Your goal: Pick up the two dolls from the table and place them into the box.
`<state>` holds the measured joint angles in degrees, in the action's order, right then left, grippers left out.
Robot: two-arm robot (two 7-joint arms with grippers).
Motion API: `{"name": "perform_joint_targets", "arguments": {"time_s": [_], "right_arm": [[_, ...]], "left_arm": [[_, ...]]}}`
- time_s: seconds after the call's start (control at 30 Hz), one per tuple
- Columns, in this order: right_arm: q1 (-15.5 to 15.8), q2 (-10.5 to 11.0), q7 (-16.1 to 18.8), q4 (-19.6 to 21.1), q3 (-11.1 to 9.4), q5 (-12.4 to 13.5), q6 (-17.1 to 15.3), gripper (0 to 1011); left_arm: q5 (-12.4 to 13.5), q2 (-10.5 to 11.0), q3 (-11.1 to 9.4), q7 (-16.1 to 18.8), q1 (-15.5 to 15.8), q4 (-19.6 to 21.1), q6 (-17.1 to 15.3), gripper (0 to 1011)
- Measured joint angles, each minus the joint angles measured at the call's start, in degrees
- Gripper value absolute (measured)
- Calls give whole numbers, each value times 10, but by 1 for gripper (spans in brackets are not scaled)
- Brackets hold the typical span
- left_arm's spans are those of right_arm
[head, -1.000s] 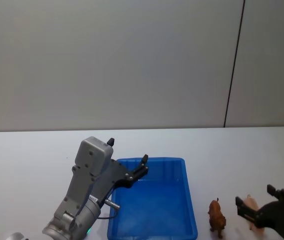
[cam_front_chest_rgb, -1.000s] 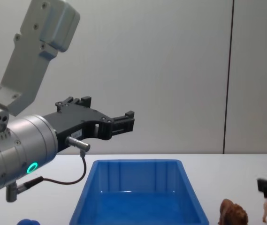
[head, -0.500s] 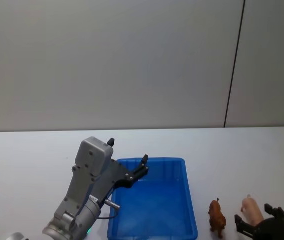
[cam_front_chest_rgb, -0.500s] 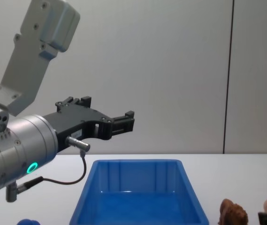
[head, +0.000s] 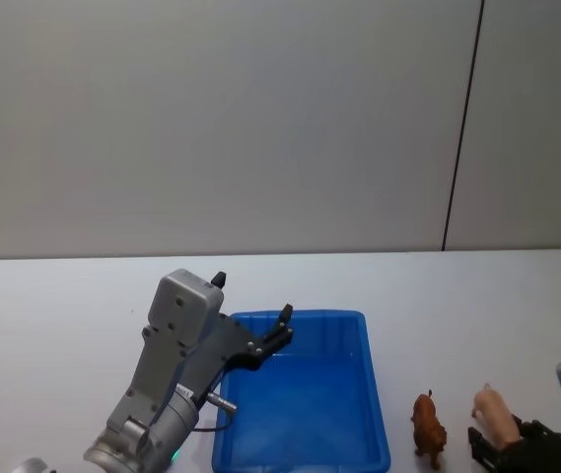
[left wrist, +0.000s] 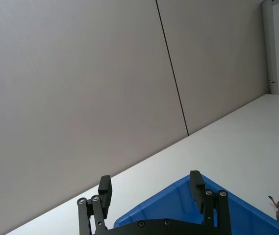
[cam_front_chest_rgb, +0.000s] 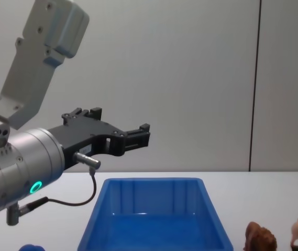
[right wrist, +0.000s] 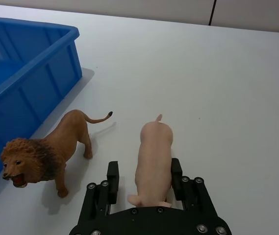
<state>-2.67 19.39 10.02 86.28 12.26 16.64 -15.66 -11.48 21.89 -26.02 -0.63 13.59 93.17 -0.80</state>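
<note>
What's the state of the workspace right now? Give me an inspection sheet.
Surface: white table, flat and plain.
Job's things: pink pig and brown lion stand side by side on the table, to the right of the blue box; neither doll is in the box.
Clutter: blue round object at the near left.
Grippers: left tool open, holding nothing, raised by the box's left side; right tool open and low, one finger on each side of the pig, not closed on it.
Cables: thin dark cable loops under the left wrist.
Surroundings: grey wall with a dark vertical seam.
</note>
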Motion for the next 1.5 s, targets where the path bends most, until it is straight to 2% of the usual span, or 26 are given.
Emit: {"name": "perform_joint_targets", "arguments": {"time_s": [0.07, 0.2, 0.33, 0.7, 0.87, 0.93, 1.17, 1.5], "right_arm": [[0, -1, -2, 0, 0, -2, 1, 605], [-1, -2, -9, 0, 2, -14, 11, 444], [-1, -2, -15, 4, 3, -29, 24, 366], [-10, -5, -16, 22, 8, -78, 65, 366], [-24, -10, -1, 29, 10, -92, 78, 366], [-39, -16, 19, 33, 13, -99, 83, 366], [-69, -32, 58, 32, 19, -102, 79, 366], [-124, -65, 123, -2, 34, -92, 41, 366]], "left_arm": [[0, 0, 0, 0, 0, 0, 0, 1001], [0, 0, 0, 0, 0, 0, 0, 1001], [0, 0, 0, 0, 0, 0, 0, 1001], [0, 0, 0, 0, 0, 0, 0, 1001], [0, 0, 0, 0, 0, 0, 0, 1002], [0, 0, 0, 0, 0, 0, 0, 1001], [0, 0, 0, 0, 0, 0, 0, 1001], [0, 0, 0, 0, 0, 0, 0, 1002]]}}
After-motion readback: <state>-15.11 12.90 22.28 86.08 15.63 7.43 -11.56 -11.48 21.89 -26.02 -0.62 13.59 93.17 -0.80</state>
